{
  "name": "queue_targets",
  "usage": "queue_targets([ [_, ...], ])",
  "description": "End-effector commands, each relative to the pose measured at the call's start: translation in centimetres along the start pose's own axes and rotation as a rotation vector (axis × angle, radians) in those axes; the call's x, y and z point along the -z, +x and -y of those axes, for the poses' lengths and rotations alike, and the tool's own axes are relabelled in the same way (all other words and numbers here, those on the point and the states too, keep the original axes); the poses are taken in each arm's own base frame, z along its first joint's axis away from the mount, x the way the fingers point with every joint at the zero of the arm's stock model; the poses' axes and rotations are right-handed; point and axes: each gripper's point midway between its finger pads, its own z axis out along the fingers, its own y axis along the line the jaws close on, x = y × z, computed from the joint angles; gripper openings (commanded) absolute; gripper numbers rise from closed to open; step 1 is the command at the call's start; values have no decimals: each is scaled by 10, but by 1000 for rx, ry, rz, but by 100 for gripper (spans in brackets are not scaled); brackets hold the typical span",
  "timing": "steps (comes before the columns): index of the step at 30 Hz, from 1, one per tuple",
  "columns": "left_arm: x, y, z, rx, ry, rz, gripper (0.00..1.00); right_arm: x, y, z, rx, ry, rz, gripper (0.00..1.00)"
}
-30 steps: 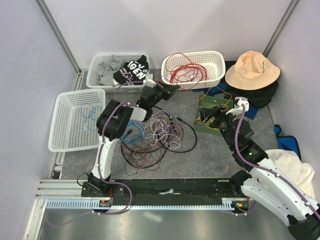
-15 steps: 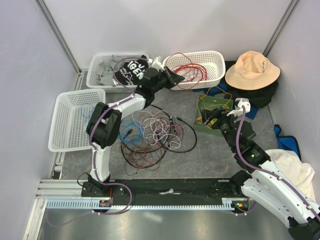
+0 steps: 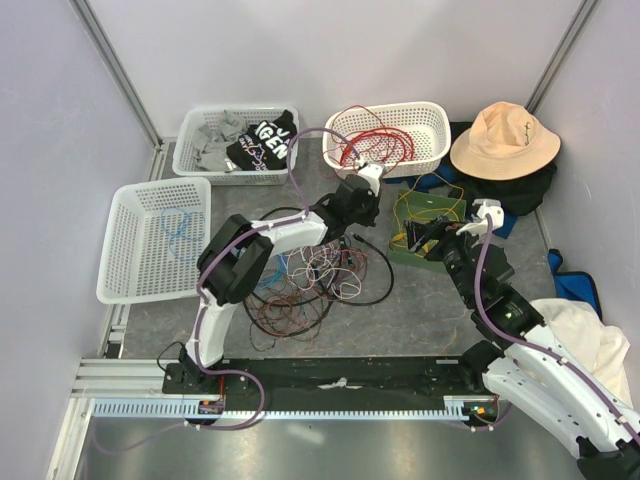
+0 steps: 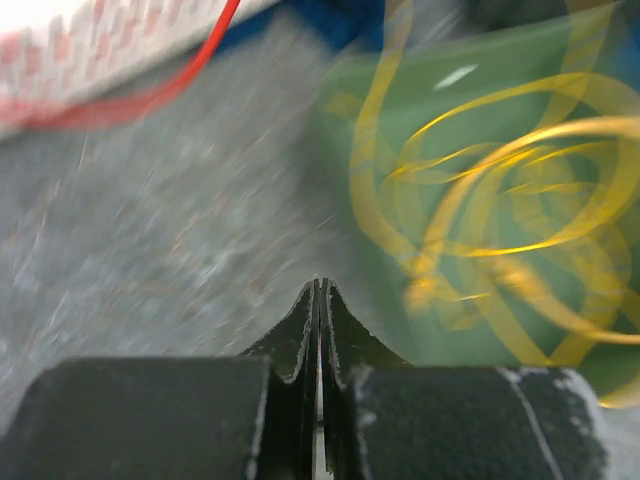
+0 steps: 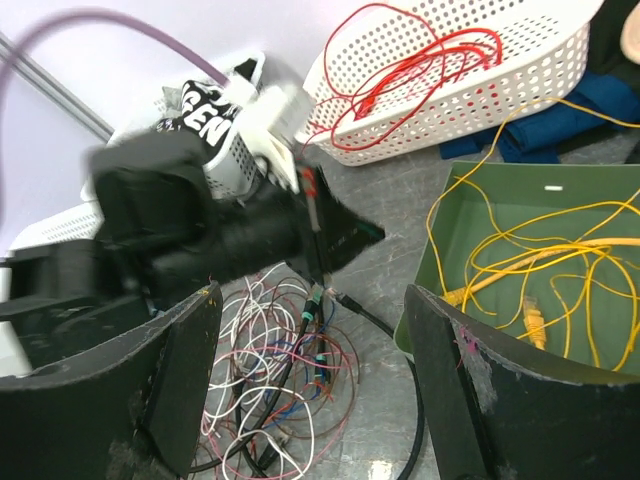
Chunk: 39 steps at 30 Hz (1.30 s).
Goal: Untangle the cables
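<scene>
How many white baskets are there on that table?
3. The left-edge basket holds a blue cable; the back-left basket holds clothes; the back-centre basket holds red cables. None seems hidden.

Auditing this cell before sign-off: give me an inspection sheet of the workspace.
surface: grey table
job's things: mixed heap mid-table; red cables in white basket; yellow cables in green tray; blue cable in left basket
clutter: hat, clothes basket
grippers: left pincer shut, empty; right pincer open, empty
cables: purple hoses along arms
surroundings: plain walls
</scene>
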Motion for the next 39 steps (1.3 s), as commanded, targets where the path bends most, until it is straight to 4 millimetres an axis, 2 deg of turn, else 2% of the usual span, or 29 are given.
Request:
queue_targets([
  [1, -15, 5, -32, -65, -105, -3, 2, 5, -11, 5, 27, 24, 39, 81],
  [4, -24, -3, -47, -71, -187, 52, 2, 4, -10, 5, 24, 26, 37, 81],
  [8, -30, -34, -62, -88, -252, 163, 2, 4, -6, 7, 25, 32, 27, 81],
  [9, -33, -48, -63, -89, -259, 191, 2, 4, -5, 9, 26, 36, 28, 81],
  [11, -43, -47, -74, -86, -274, 181, 2, 5, -6, 11, 29, 42, 34, 81],
  [12, -46, -62, -73, -68, -267, 209, 2, 5, -5, 13, 31, 49, 33, 81],
  [13, -52, -57, -77, -62, -270, 198, 2, 5, -6, 12, 34, 48, 36, 81],
  [14, -53, -68, -80, -49, -271, 217, 2, 5, -5, 13, 34, 51, 34, 81],
  [22, -45, -100, -82, -13, -250, 294, 2, 1, 2, 16, 45, 62, 17, 81],
  [26, -34, -123, -80, 18, -221, 341, 2, -1, 4, 17, 47, 66, 13, 81],
  [28, -31, -136, -78, 22, -208, 373, 2, -2, 6, 17, 48, 67, 10, 81],
  [29, -28, -152, -73, 21, -189, 403, 2, -2, 6, 17, 45, 66, 10, 81],
  [30, -36, -145, -76, 18, -194, 377, 2, -2, 7, 17, 46, 66, 8, 81],
  [31, -39, -150, -77, 17, -197, 377, 2, -2, 6, 17, 45, 66, 10, 81],
  [32, -37, -172, -74, 21, -184, 410, 2, -3, 7, 17, 45, 66, 5, 81],
  [33, -44, -170, -76, 23, -185, 398, 2, -2, 8, 17, 47, 66, 5, 81],
  [37, -40, -186, -76, 52, -162, 430, 2, -2, 6, 19, 50, 74, 14, 81],
  [39, -42, -186, -76, 52, -157, 434, 2, -2, 7, 19, 51, 75, 11, 81],
])
